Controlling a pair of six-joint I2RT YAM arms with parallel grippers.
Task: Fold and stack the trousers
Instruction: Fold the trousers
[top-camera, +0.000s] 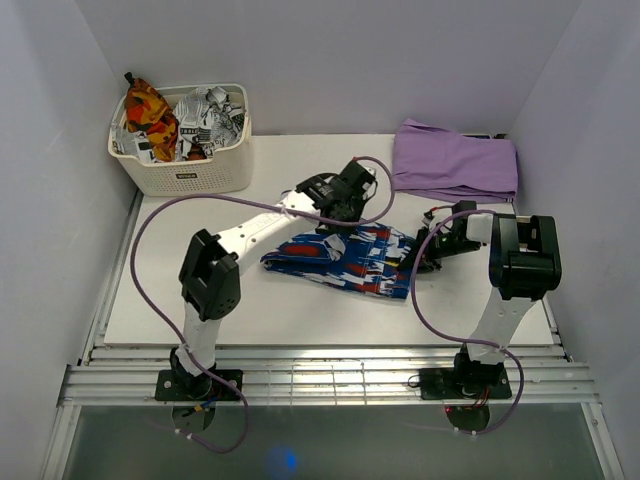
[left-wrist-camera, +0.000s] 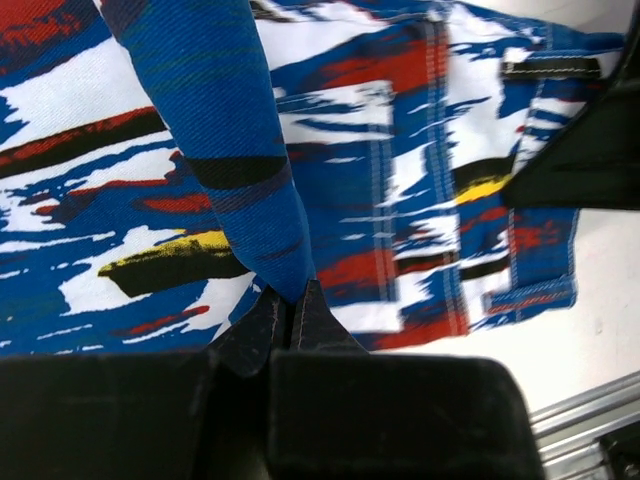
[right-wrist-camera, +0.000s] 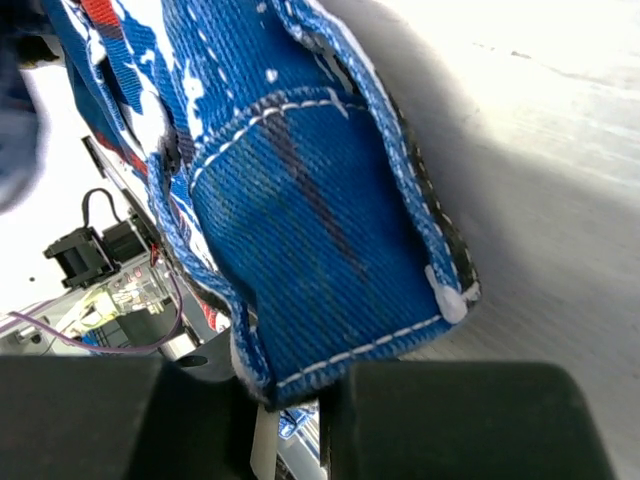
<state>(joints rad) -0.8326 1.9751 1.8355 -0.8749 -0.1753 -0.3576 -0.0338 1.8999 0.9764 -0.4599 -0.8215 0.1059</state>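
Note:
The trousers (top-camera: 345, 260), bright blue with white, red and black streaks, lie bunched in the middle of the table between both arms. My left gripper (top-camera: 335, 222) is at their far edge, shut on a blue fold of the cloth (left-wrist-camera: 255, 200) that runs up from the closed fingertips (left-wrist-camera: 292, 300). My right gripper (top-camera: 412, 262) is at their right end, shut on a stitched blue hem corner (right-wrist-camera: 320, 270) that hangs between its jaws (right-wrist-camera: 295, 400). The rest of the trousers spreads flat under the left wrist view (left-wrist-camera: 420, 180).
A folded lilac-purple garment (top-camera: 455, 160) lies at the back right. A white basket (top-camera: 185, 170) at the back left holds orange-red and black-and-white printed clothes. The white table top (top-camera: 180, 310) ends at slatted rails at the near edge.

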